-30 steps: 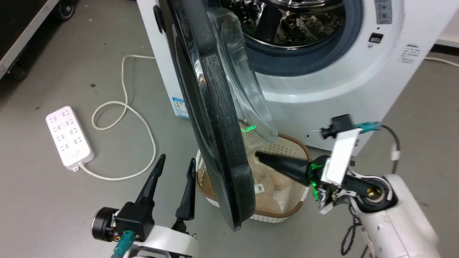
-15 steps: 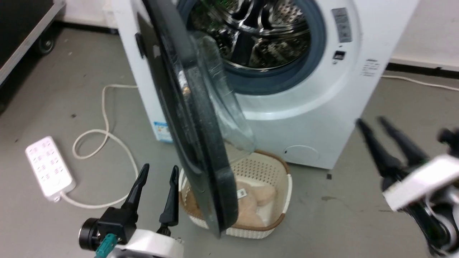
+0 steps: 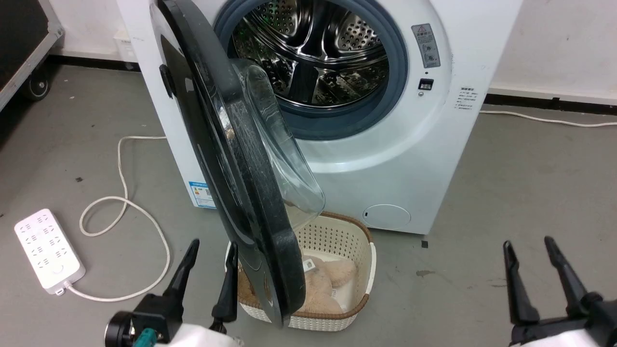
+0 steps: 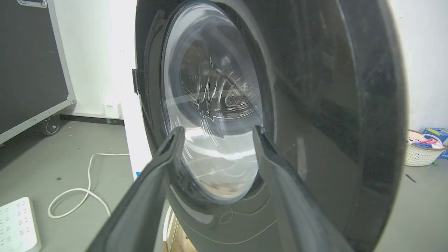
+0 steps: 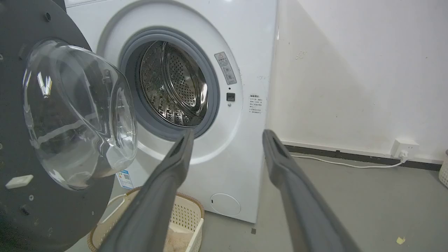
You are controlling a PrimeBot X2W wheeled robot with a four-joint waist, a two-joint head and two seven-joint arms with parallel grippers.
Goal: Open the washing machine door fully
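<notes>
The washing machine door (image 3: pixel 226 159) stands about half open, edge-on to the head view, its clear glass bowl (image 3: pixel 282 164) facing the steel drum (image 3: pixel 313 58) of the white washing machine (image 3: pixel 400 159). My left gripper (image 3: pixel 213 246) is open just left of the door's lower rim, touching nothing. In the left wrist view that gripper (image 4: pixel 217 130) points at the door's glossy outer face (image 4: pixel 315 122). My right gripper (image 3: pixel 527 243) is open at the lower right, well away from the door. The right wrist view has it (image 5: pixel 228 133) facing the machine, the door's inner side (image 5: pixel 21 210) at left.
A cream basket (image 3: pixel 359 241) holding a plush item sits on the floor under the door's lower rim. A white power strip (image 3: pixel 46 250) and its looped cable (image 3: pixel 120 207) lie at left. The round filter cover (image 3: pixel 386 216) is low on the machine. A black wheeled case (image 4: pixel 31 63) stands far left.
My right gripper has pulled back from behind the door's lower rim, above the basket, to the lower right and now stands open. The head camera has drawn back and tilted up. The door's angle looks unchanged.
</notes>
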